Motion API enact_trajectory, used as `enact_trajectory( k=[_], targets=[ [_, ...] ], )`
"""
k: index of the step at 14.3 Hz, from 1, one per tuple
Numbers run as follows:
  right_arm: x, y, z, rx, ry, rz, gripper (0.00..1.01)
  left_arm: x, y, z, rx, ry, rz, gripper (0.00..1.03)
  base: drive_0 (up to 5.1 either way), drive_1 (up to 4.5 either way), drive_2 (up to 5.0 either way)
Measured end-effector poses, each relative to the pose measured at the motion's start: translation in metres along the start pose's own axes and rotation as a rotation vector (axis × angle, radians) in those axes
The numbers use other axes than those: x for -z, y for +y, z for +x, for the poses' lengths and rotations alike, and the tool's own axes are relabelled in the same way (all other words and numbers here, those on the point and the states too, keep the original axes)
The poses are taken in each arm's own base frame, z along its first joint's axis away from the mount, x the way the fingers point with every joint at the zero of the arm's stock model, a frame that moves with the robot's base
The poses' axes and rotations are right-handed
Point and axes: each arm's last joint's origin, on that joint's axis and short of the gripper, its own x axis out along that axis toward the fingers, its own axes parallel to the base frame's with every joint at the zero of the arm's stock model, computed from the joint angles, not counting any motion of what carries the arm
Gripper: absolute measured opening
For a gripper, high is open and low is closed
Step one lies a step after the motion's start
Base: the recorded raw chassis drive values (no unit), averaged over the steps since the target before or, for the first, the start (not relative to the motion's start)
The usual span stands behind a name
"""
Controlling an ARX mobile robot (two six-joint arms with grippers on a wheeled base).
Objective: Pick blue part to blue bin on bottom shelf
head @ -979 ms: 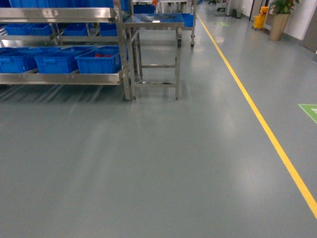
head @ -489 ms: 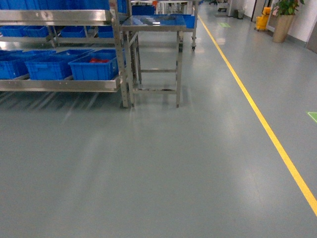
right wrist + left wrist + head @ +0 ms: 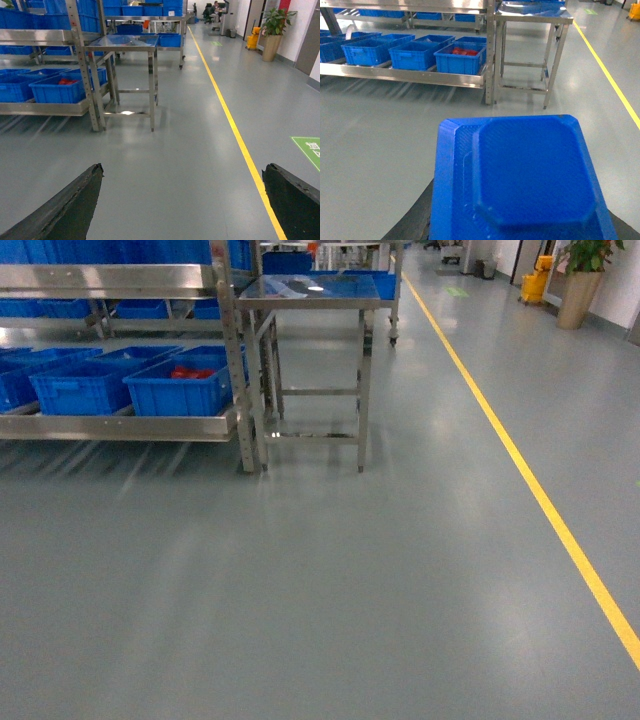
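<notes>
Head view: no arms or grippers in frame, just grey floor [image 3: 330, 580], the rack at upper left and the small steel table [image 3: 312, 302] right beside its end upright. Bottom shelf [image 3: 115, 426] carries a row of blue bins; the rightmost bin [image 3: 180, 390] has red stuff in it. Yellow floor line [image 3: 520, 460] runs diagonally on the right; potted plant [image 3: 583, 280] far back at top right.

Left wrist view shows what the head cam can't: the blue part [image 3: 520, 180], a flat tray-like piece w/ chamfered corners and a raised centre panel, fills the lower frame, sitting at the left gripper [image 3: 520, 235]. Dark finger [image 3: 412, 225] visible at lower left edge under the part, another sliver at lower right. Part appears clamped between them, but the contact is hidden under the part, so can't tell for sure how the jaws stand. The part is well apart from the shelf, which sits far back w/ the same bins, red contents incl.

Right wrist view: right gripper [image 3: 182, 200] has both dark fingertips [image 3: 65, 205] at the bottom corners, wide apart, nothing between them but floor. Also shows a green floor marking [image 3: 309, 150] at right edge and people far down the aisle, too small to make out.
</notes>
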Motion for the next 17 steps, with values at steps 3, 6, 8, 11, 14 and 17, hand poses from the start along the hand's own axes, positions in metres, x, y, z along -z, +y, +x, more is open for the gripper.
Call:
enact_trajectory(
  k=[3,6,8,11,14,17],
  targets=[
    [0.0,0.0,0.0,0.0,0.0,0.0,0.98,0.0002,0.0,0.0,0.0,0.002,0.001,0.43,-0.1,4.0,-4.1],
    [0.0004,0.0,0.0,0.0,0.004,0.0,0.98,0.0002,-0.0001,0.0002,0.001,0.003,0.002,0.43,-0.1,3.97,-4.2],
    [0.0003,0.0,0.0,0.0,0.003,0.0,0.98,0.0001,0.0,0.0,0.0,0.001,0.001,0.43,-0.1,3.97,-4.2],
    [0.0007,0.0,0.0,0.0,0.007,0.0,0.98,0.0002,0.0,0.0,0.001,0.002,0.001,0.43,0.0,4.1,-4.0],
    [0.0,0.0,0.0,0.0,0.0,0.0,0.98,0.0001,0.0,0.0,0.0,0.001,0.001,0.43,0.0,4.12,-4.0],
    [0.0001,0.0,0.0,0.0,0.002,0.0,0.98,0.0002,0.0,0.0001,0.0,0.001,0.001,0.43,0.0,4.09,-4.1]
  ],
)
